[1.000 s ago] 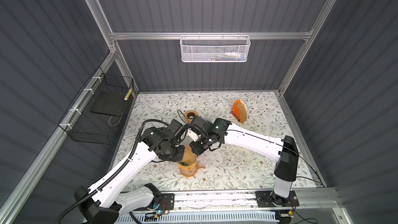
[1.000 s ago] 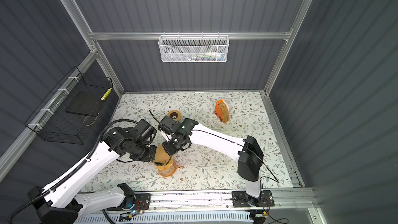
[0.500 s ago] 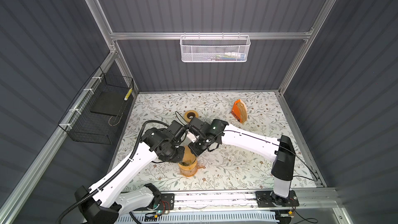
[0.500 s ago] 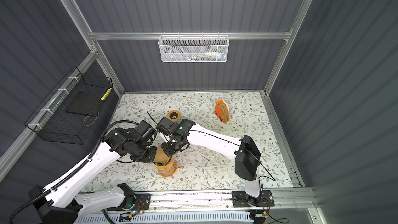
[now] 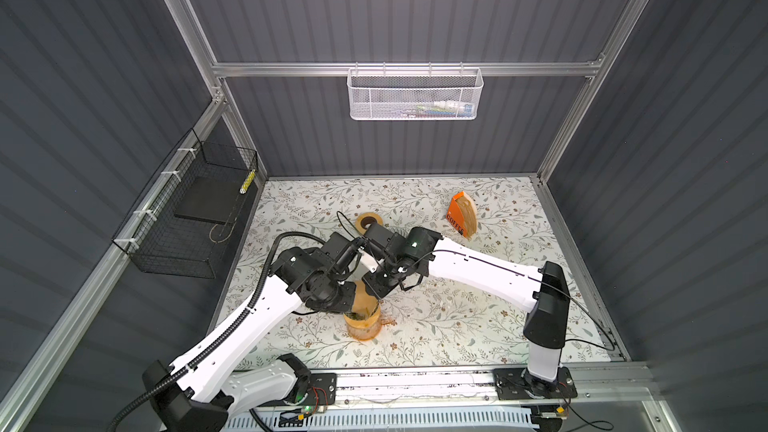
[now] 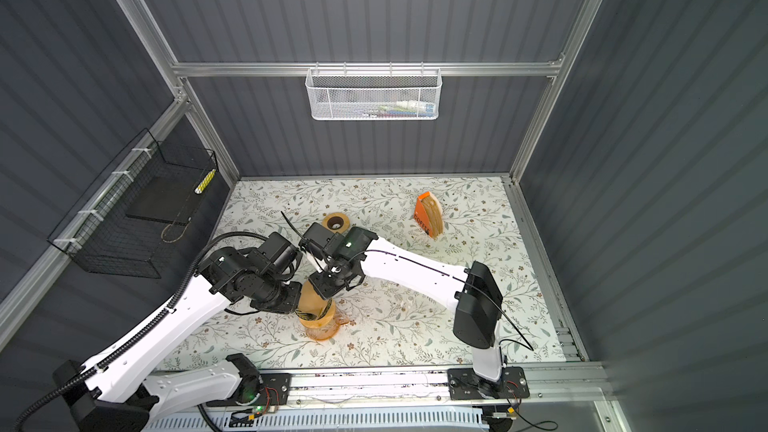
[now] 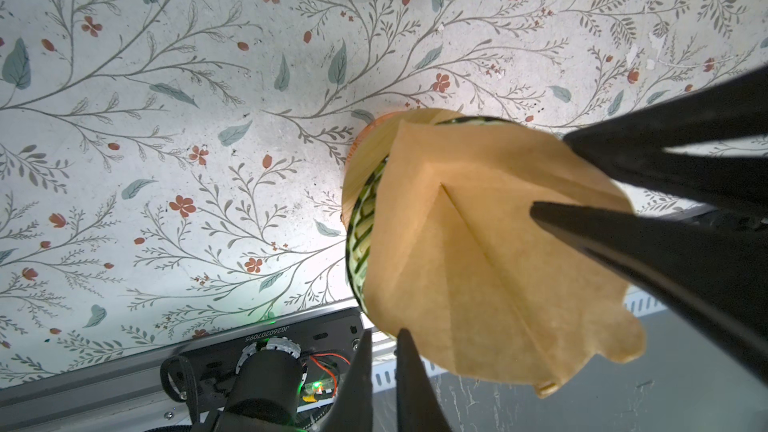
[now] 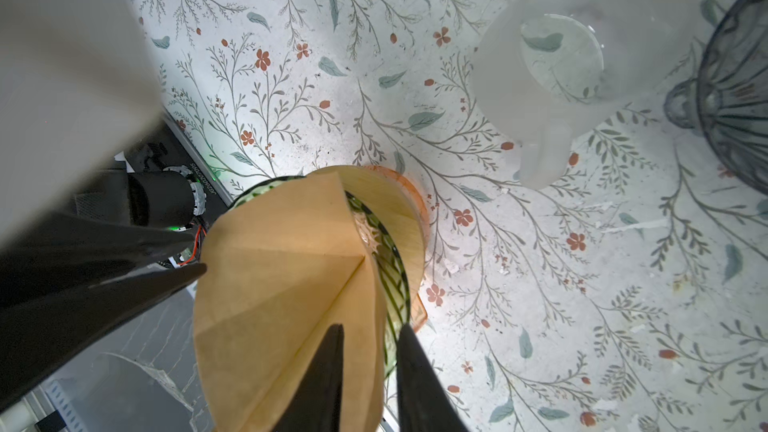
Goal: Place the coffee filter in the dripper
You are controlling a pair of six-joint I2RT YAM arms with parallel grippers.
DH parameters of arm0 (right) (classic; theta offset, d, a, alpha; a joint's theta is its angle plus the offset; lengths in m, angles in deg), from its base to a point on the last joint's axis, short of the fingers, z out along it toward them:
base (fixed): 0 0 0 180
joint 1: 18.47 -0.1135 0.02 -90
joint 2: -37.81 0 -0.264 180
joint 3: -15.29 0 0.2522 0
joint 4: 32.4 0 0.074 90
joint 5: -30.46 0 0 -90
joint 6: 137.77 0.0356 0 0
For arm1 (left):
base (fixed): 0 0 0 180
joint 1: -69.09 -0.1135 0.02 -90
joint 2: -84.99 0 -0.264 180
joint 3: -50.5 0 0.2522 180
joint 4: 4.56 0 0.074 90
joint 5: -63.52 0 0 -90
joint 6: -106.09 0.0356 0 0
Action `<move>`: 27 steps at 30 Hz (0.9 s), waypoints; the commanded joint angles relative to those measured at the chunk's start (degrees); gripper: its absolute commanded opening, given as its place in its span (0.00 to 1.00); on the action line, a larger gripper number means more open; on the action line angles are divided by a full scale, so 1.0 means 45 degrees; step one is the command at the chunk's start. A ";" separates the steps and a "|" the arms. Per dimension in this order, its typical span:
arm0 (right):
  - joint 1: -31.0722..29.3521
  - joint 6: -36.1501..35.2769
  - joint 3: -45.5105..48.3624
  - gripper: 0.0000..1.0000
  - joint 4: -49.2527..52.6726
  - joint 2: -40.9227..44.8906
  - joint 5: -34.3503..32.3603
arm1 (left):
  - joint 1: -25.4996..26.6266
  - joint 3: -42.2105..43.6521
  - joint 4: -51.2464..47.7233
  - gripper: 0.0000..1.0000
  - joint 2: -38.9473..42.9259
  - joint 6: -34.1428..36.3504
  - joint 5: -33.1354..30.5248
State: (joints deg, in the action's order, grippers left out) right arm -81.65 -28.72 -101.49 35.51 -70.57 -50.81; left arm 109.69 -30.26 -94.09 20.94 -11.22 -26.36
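The brown paper coffee filter (image 5: 362,295) (image 6: 311,295) stands in the dripper (image 5: 363,328) (image 6: 319,326), an orange-based cone with a green ribbed rim (image 7: 361,222) (image 8: 390,276), and leans out over that rim toward the left arm. In the wrist views the filter (image 7: 478,263) (image 8: 282,263) is spread open with a centre crease. My left gripper (image 7: 385,331) (image 5: 351,299) has its fingers nearly together, with the tips at the filter's edge. My right gripper (image 8: 370,326) (image 5: 374,284) is parted, one finger on the filter's inside and the other outside the rim.
A frosted white pitcher (image 8: 552,68) and a dark ribbed glass vessel (image 8: 739,89) stand close behind the dripper. An orange filter box (image 5: 461,216) and a tape roll (image 5: 368,222) sit further back. A black wire basket (image 5: 195,209) hangs on the left wall.
My right gripper's jaws have parted on the filter wall, and that arm has shifted slightly toward the left arm. The left gripper and the dripper have stayed put.
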 commanded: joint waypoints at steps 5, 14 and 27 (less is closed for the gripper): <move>-0.0100 -0.0073 -0.0348 0.29 0.0408 0.0110 -0.0313 | 0.0089 0.0122 -0.0126 0.14 0.0209 0.0014 -0.0017; -0.0121 -0.0019 -0.0100 0.31 0.0438 0.0463 -0.0646 | 0.0089 0.0079 -0.0136 0.14 0.0172 -0.0022 -0.0046; -0.0121 0.0103 0.0400 0.24 0.0305 0.0852 -0.0673 | 0.0099 0.0026 -0.0136 0.14 0.0083 -0.0008 -0.0095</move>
State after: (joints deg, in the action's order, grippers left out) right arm -81.95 -28.48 -100.75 36.25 -67.97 -53.37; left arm 109.69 -30.26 -94.07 20.92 -11.22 -26.54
